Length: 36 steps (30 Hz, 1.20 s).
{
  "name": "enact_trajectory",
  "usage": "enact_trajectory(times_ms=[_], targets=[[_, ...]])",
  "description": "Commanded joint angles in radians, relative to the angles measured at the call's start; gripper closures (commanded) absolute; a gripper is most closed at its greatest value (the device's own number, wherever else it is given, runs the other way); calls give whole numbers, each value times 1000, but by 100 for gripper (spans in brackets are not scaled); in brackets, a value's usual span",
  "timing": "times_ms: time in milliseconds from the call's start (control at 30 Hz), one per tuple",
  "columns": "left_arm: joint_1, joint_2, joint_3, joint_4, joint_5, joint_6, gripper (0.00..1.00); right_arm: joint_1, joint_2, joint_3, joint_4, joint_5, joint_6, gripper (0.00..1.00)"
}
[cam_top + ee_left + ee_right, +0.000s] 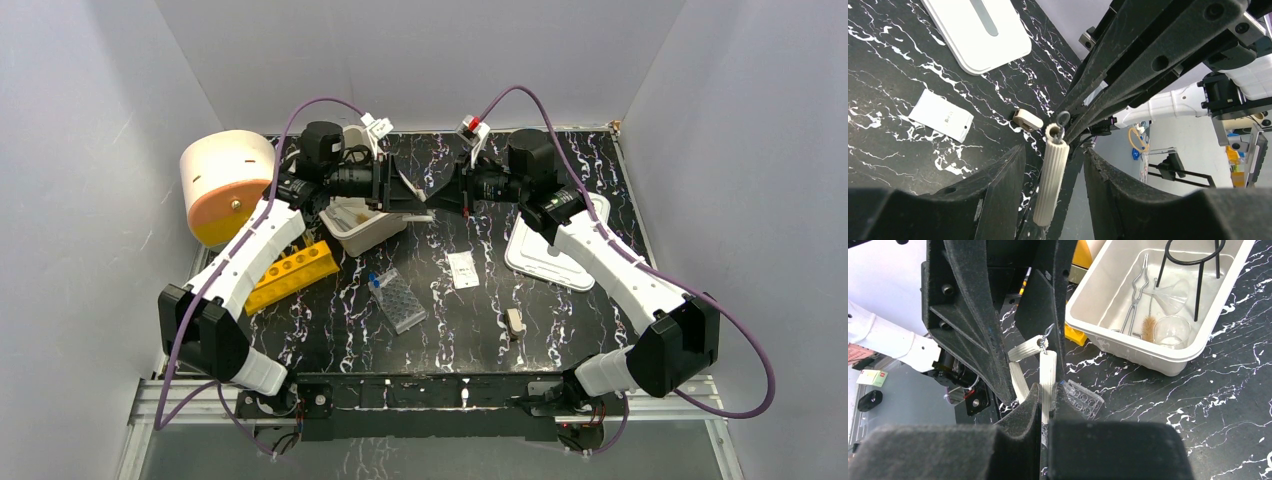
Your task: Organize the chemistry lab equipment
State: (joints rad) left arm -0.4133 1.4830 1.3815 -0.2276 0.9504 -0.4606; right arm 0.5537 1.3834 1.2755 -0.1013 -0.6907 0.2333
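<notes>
The white triangle [408,186], made of ribbed tubes on wire, hangs in the air between both grippers at the back middle of the table. My right gripper [1048,390] is shut on one of its tubes [1048,371]. My left gripper [1053,155] is open, its fingers on either side of another tube [1050,180] without touching it. The yellow tube rack [292,275] lies at the left. The clear well tray [400,300] lies in the middle. The black wire stand [1198,260] and the small clear beaker [1172,330] are in the tub. Wooden clamps and the glass rod are out of view.
The beige tub [365,225] stands under the left arm and also holds metal tongs [1135,305], a funnel [1173,295] and a brush [1148,327]. Its white lid [555,250] lies at the right. A white packet [462,268] and a small beige piece [514,322] lie mid-table. A cream drum [225,180] stands at the far left.
</notes>
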Motion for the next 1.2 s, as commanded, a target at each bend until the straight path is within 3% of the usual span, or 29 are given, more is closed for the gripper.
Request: enact_trajectory(times_ms=[0,133,400,967,1100,1167], targets=[[26,-70,7,-27,32,33,57,0,-9,32,58,12,-10,100],[57,-79,6,-47,41,39,59,-1,-10,25,63,22,-11,100],[61,-69,-10,13,89,-8,80,-1,-2,28,70,6,-4,100],[61,-48,-13,-36,81,22,70,-1,17,34,92,-21,15,100],[61,-36,5,-67,66,51,80,-2,21,37,92,-27,21,100],[61,-29,10,-73,71,59,91,-1,26,43,92,-32,25,100]])
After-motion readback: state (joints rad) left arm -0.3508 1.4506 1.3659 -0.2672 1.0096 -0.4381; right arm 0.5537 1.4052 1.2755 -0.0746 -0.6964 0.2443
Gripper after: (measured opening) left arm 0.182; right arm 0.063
